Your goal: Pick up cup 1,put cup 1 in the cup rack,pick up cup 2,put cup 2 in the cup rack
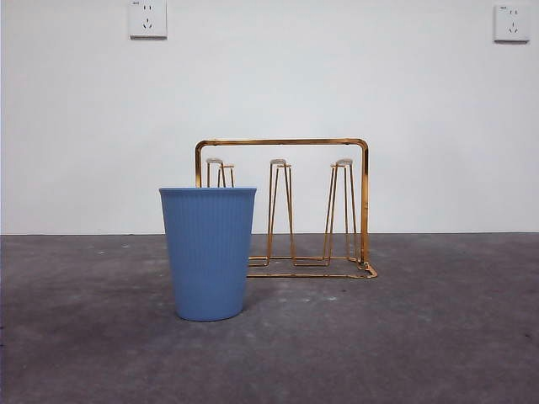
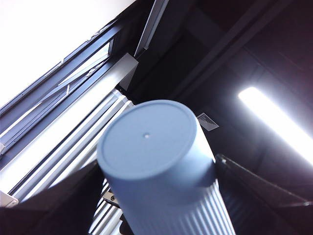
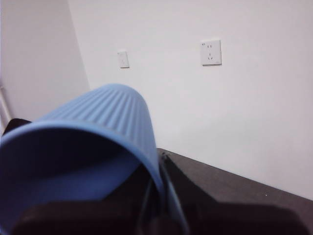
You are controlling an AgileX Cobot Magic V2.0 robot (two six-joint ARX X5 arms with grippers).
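Observation:
A blue ribbed cup (image 1: 208, 252) stands upright on the dark table, just in front of the left end of the gold wire cup rack (image 1: 286, 210), whose pegs are bare. No arm shows in the front view. In the left wrist view, my left gripper (image 2: 161, 200) is shut on another blue cup (image 2: 151, 142), a dark jaw on each side of it and its flat bottom turned toward the camera. In the right wrist view, my right gripper (image 3: 156, 200) is shut on the rim of a blue cup (image 3: 93, 137) lying sideways, its mouth toward the camera.
A white wall with sockets (image 1: 147, 18) stands behind the table. The ceiling light (image 2: 274, 122) and window frames fill the left wrist view. The table's edge meets the wall (image 3: 234, 181) in the right wrist view.

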